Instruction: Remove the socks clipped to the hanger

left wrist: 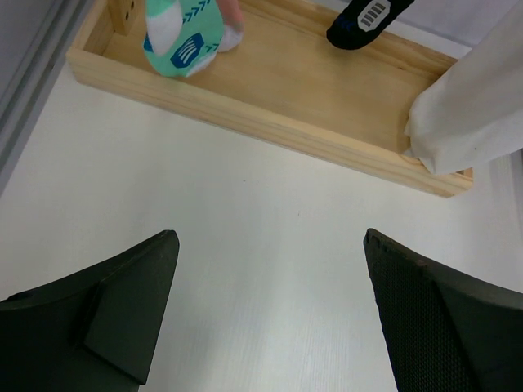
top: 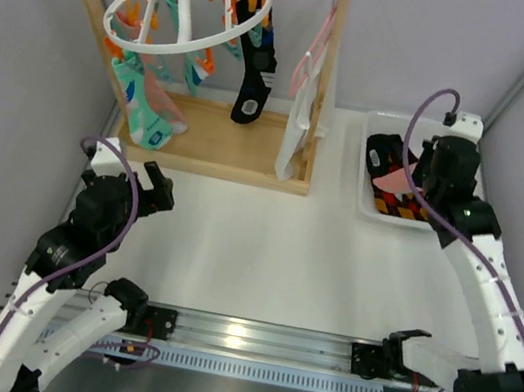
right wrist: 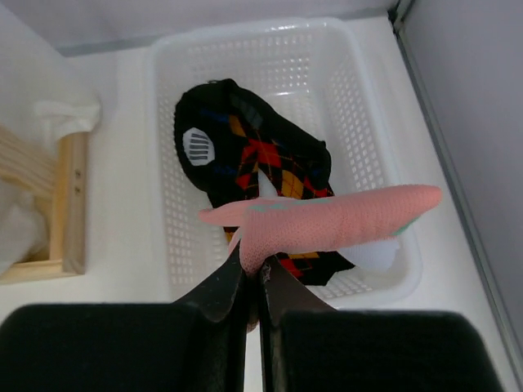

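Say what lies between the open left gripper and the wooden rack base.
Only bare white tabletop, left gripper to wooden rack base, in left wrist view.

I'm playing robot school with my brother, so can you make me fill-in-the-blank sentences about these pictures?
1. The right gripper holds a ____ sock.
2. The basket under it has a ____ sock with diamonds inside.
3. The left gripper is ____.
4. The hanger hangs on a ____ rack.
Missing words: pink, black, open, wooden.
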Robot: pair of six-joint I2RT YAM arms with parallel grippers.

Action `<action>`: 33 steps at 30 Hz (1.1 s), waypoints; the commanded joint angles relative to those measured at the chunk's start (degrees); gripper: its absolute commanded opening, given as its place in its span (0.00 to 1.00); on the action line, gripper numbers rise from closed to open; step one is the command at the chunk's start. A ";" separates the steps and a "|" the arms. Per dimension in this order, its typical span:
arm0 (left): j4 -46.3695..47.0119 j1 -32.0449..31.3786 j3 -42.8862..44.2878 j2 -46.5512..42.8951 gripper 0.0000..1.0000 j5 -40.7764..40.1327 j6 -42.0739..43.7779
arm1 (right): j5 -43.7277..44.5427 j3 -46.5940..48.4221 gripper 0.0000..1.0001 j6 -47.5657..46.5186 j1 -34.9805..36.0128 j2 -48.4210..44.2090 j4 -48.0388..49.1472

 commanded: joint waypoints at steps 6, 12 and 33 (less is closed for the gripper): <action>2.94 -0.01 -4.53 -6.80 0.98 -1.10 -1.45 | -11.19 12.30 0.00 -0.99 -12.00 23.61 -1.85; 3.03 0.07 -4.62 -7.15 0.98 -3.11 -1.71 | -7.96 22.77 0.90 -0.20 -11.82 33.91 -5.97; 11.28 17.92 -8.22 1.81 0.98 11.55 5.75 | -53.65 -31.86 0.99 23.09 -1.11 -14.14 43.76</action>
